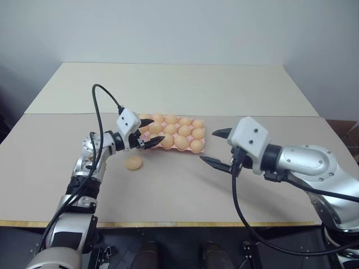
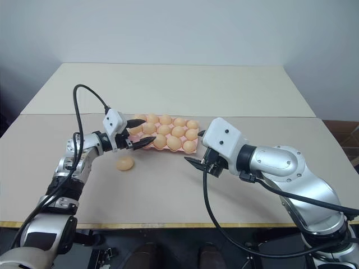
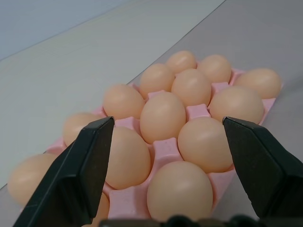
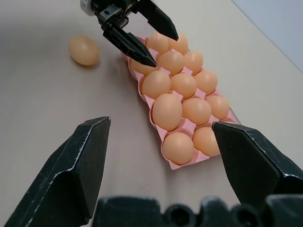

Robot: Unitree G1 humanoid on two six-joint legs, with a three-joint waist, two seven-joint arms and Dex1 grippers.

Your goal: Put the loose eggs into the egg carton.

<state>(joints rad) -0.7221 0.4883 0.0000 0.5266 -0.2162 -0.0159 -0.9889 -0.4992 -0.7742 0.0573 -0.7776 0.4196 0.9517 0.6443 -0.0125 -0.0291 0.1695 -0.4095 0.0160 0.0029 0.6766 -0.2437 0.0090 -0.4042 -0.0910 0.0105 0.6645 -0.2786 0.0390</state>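
The egg carton (image 1: 175,134) is seen lying flat near the middle of the desk (image 1: 185,185), its pink cups filled with tan eggs, and one loose egg (image 1: 133,162) is seen on the bare desk surface just off the carton's left end, apart from it. The left hand (image 1: 149,132) is held over that left end of the carton, its two black fingers spread wide with nothing between them; in the left wrist view the fingers (image 3: 80,172) are seen on either side of several seated eggs without touching any. The right hand (image 1: 216,147) is held just beside the carton's right end, well above the desk, its fingers also spread wide and empty. The carton's near-left corner is covered by the left hand in the head views, so the cups there cannot be fully checked; whether every cup is filled cannot be told. A seam across the desk is seen behind the carton, with a paler panel beyond it reaching to the wall (image 1: 179,28). Open desk surface is left in front of the carton and between the two arms, up to the near edge.
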